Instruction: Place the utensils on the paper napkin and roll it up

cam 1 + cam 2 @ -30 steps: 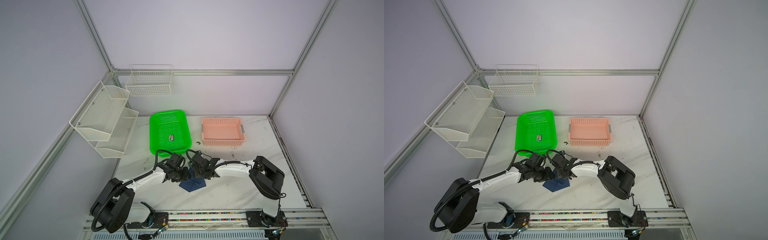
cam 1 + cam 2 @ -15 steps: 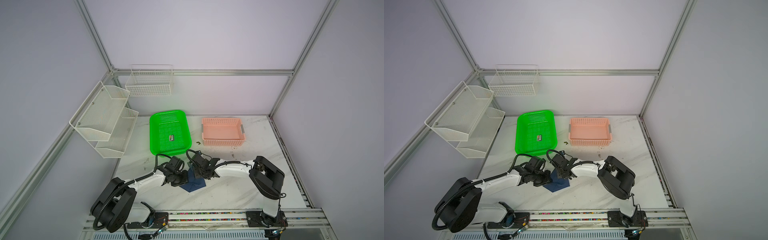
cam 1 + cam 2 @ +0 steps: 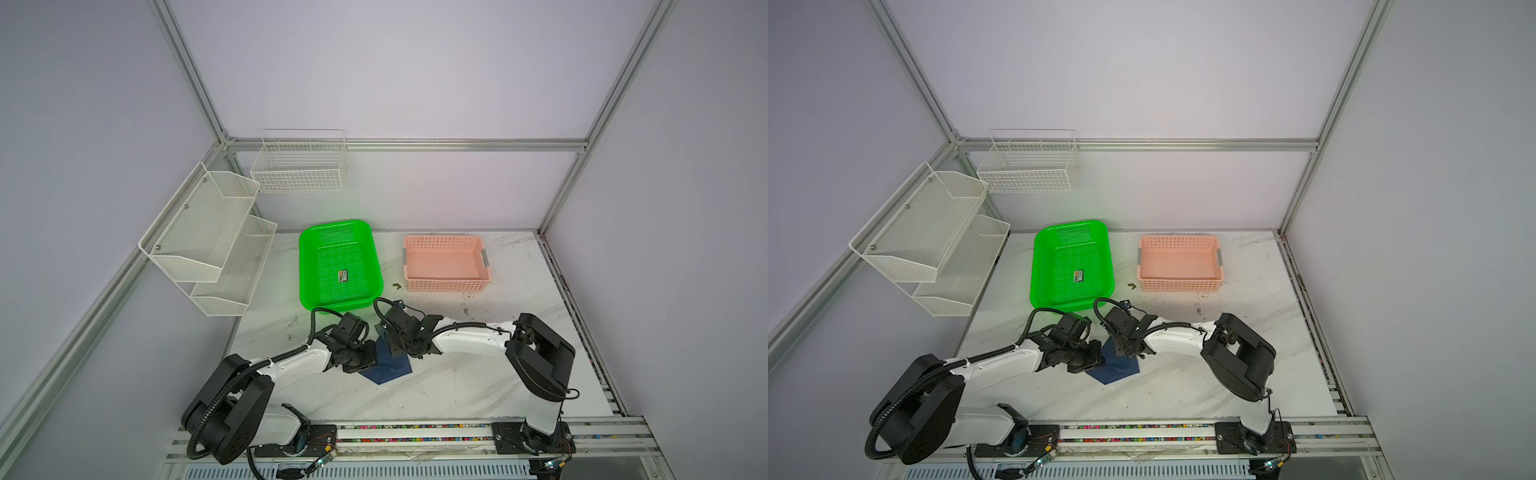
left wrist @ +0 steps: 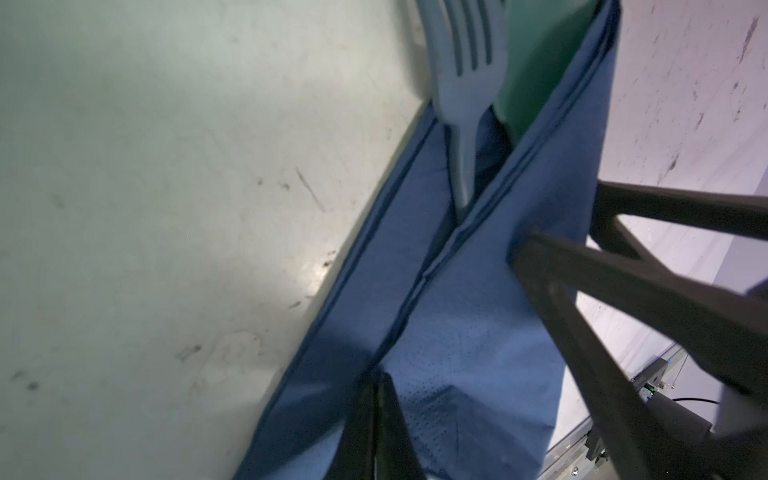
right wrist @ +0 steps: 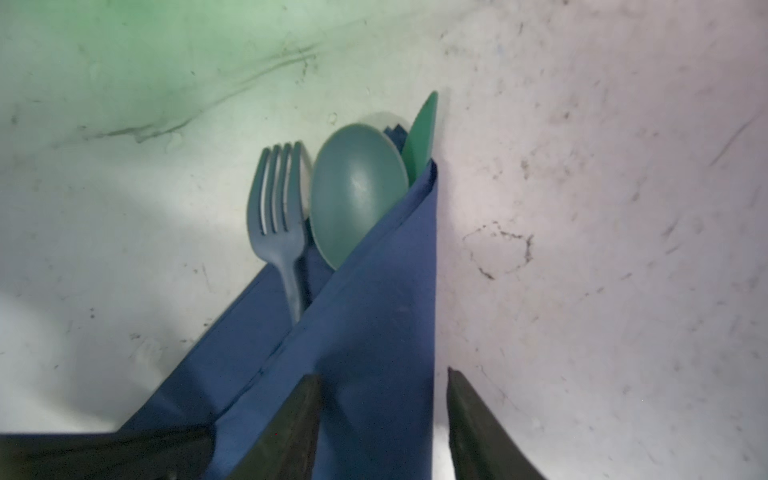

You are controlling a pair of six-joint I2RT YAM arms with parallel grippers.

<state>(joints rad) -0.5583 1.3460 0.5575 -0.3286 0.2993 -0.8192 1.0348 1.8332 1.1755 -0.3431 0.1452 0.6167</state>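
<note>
The white marbled counter (image 3: 457,386) carries a green basket (image 3: 303,270) toward its back left and a pink basket (image 3: 444,284) toward its back edge, right of the green one. Between the two arms, nearer the counter's front edge than the baskets, lies the paper napkin (image 3: 388,368), dark blue and folded over lengthwise into a narrow wrap with a flap edge running along it.

The right gripper (image 5: 380,374) stands partly open astride the wrap: one finger rests at the folded paper, the other is clear of its edge, over bare counter. The left gripper (image 4: 374,374) has its jaws pressed together at the napkin's flap (whether paper is caught between them cannot be made out).

The utensils poke out of the wrap's far end, side by side: a fork (image 5: 276,216), a round spoon (image 5: 357,191) beside it, and behind that a greener pointed piece (image 5: 422,133). A small printed card (image 3: 343,275) lies in the green basket.
</note>
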